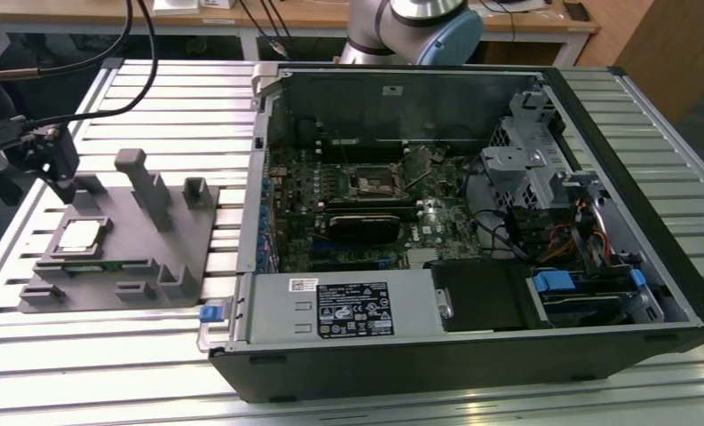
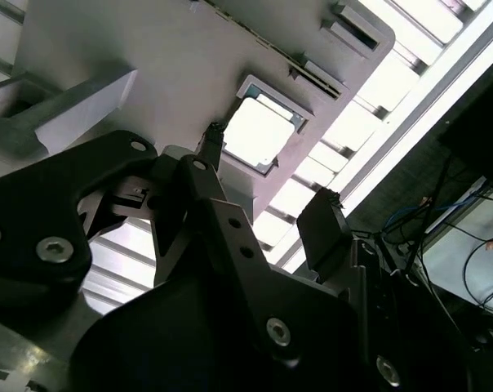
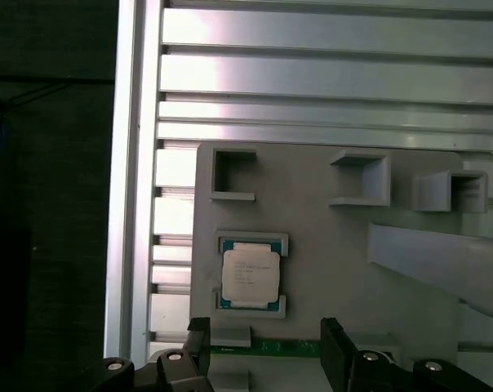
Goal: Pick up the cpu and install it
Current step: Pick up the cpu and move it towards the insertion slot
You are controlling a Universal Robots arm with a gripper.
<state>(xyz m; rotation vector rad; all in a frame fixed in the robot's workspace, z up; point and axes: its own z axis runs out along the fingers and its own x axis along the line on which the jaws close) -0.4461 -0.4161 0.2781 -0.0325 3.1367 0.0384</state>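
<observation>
The cpu (image 1: 79,235) is a small square chip with a silvery top. It lies flat in a recess of the grey holder plate (image 1: 150,266) at the exterior view's left. Both wrist views look down on the cpu (image 3: 250,275) (image 2: 259,131) in its frame. My gripper (image 1: 60,177) hangs above the plate's far end, a little off from the chip. Its two dark fingers (image 3: 199,341) stand apart around empty air, so the gripper (image 3: 265,347) (image 2: 271,171) is open and holds nothing. The dark square socket (image 1: 373,182) sits on the motherboard inside the open computer case (image 1: 245,293).
Upright grey posts (image 1: 150,186) and small blocks (image 3: 361,175) rise from the holder plate near the chip. A green memory stick (image 3: 267,349) lies along the plate. The slatted metal table (image 1: 91,355) carries the plate and case. Cables (image 1: 150,53) hang at the exterior view's left.
</observation>
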